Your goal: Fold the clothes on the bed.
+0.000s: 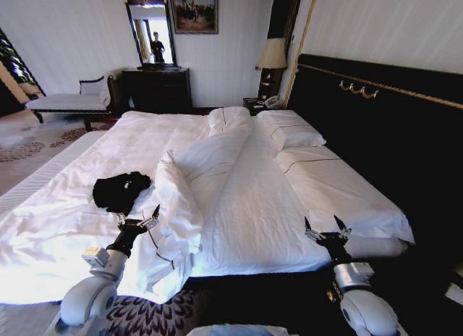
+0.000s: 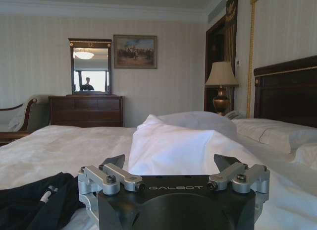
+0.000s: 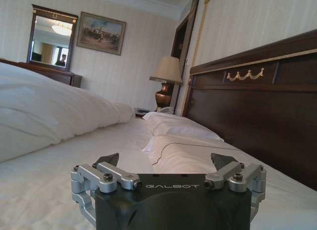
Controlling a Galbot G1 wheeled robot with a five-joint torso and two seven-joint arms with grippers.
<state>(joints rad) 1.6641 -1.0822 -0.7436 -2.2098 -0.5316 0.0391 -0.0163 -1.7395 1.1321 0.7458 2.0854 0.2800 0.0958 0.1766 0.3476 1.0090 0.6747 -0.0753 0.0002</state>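
Both our claws gape open: left gripper (image 1: 138,221) hovering beside the crumpled black soft-fabric T-shirt (image 1: 119,190), right gripper (image 1: 327,227) low over the white-duveted double bed (image 1: 260,206)

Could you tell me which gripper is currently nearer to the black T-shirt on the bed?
The left gripper: it hovers open just short of the black T-shirt, which lies crumpled on the bed. The right gripper, also open, is far across the duvet by the headboard side.
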